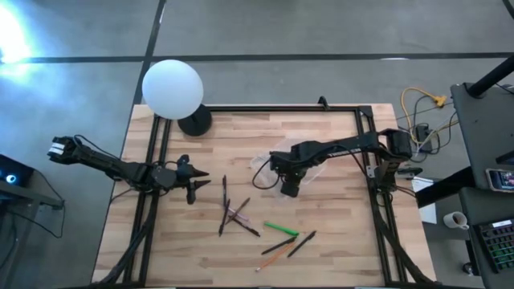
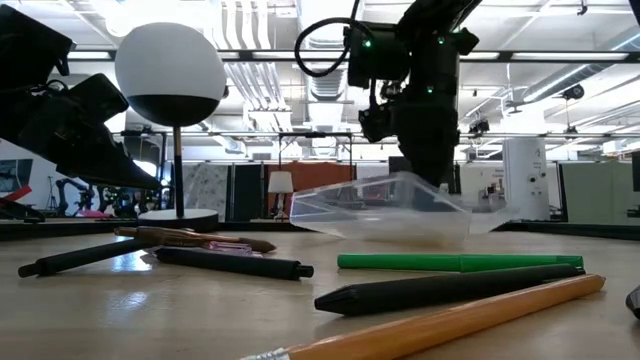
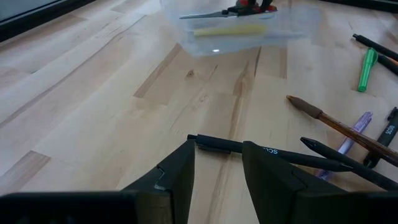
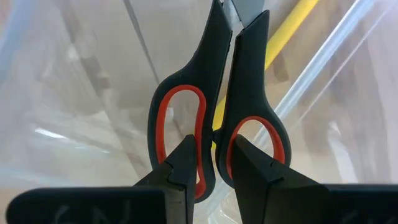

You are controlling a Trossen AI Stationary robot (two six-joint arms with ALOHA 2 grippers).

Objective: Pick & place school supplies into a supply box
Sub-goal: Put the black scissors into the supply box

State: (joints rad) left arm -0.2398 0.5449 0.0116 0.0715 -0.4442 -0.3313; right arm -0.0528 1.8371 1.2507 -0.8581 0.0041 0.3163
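The clear supply box [image 1: 263, 163] [image 2: 380, 215] lies mid-table and looks tilted in the low view. Inside it are the yellow stick [image 4: 287, 30] [image 3: 230, 30] and the black scissors with red-lined handle loops [image 4: 214, 87] [image 3: 244, 9]. My right gripper [image 1: 289, 183] [image 4: 214, 158] reaches down into the box, shut on the scissors. My left gripper [image 1: 195, 183] [image 3: 217, 163] hovers open at the table's left, just short of a black pen [image 3: 249, 148]. Dark pens [image 1: 226, 207], a green marker [image 1: 281, 229] [image 2: 460, 262] and an orange pencil [image 1: 273, 258] lie flat on the table. My right gripper has the scissors by the handle end [image 4: 208, 140], where the two loops meet. One finger [image 4: 180, 165] stands in each loop, and the loops' inner bars are pinched between them. The fingers come from above, along the scissors. The blades point away into the box, above the yellow stick.
A white globe lamp [image 1: 173, 88] [image 2: 170, 75] stands at the far left corner on a dark base. A brown-tipped brush [image 3: 323, 118] and a purple pen [image 3: 351, 134] lie among the dark pens. Black frame rails [image 1: 152, 160] run along the table's sides. Bare wood lies between my left gripper and the box.
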